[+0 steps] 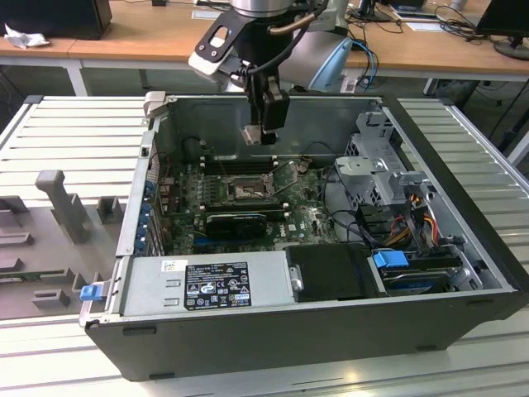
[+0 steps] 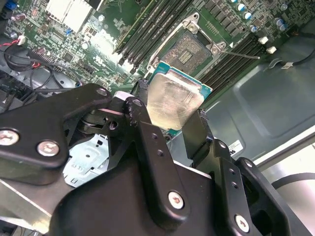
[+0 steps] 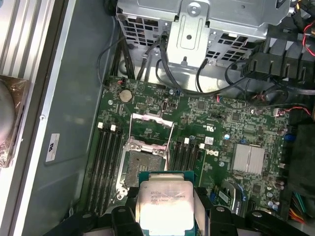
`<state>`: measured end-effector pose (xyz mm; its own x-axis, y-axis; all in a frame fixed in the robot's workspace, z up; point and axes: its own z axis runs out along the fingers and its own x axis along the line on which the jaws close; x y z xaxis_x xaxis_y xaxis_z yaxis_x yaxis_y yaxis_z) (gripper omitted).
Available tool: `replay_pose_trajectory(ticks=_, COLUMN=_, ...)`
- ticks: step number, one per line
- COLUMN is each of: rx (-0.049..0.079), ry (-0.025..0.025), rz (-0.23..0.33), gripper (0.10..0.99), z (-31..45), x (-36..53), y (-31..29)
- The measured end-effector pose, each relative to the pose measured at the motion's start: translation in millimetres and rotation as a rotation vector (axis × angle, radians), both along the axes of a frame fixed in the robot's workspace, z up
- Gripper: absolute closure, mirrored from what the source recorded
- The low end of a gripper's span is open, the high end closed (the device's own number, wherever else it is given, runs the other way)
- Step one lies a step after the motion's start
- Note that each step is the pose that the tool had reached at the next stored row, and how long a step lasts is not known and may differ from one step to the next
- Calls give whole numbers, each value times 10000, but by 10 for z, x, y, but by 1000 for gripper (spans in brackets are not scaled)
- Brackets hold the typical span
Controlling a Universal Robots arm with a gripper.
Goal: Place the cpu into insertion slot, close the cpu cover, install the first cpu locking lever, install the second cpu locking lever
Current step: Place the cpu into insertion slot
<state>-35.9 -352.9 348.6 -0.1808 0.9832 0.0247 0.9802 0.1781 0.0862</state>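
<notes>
Gripping the cpu by its edges, the gripper hung above the open computer case in the exterior view, fingers clenched on the chip. The cpu sat tilted and well above the green motherboard, clear of the insertion slot below it. A grey power supply filled the near corner of the case, and a metal drive cage stood on the exterior view's right.

In the second wrist view the cpu showed its pale metal face with a green rim, pinched between two black fingers of the gripper. The insertion slot lay bare beyond it with the grey pin field exposed and nothing seated in it. Long memory slots ran beside the socket. A thin locking lever stuck out from the socket's side, not latched.

In the first wrist view the cpu was held in the gripper, jaws tight on two opposite edges. The insertion slot was near the chip but not touching it. The cpu cover stood flipped open beside the socket, green motherboard visible through its window. The drive cage sat past the board's far edge.
</notes>
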Motion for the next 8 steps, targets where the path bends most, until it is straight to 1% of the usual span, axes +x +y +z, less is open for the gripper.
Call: replay_pose_trajectory(ticks=8, rx=-1, ry=1, rz=-5, gripper=561, z=-29, x=0, y=0)
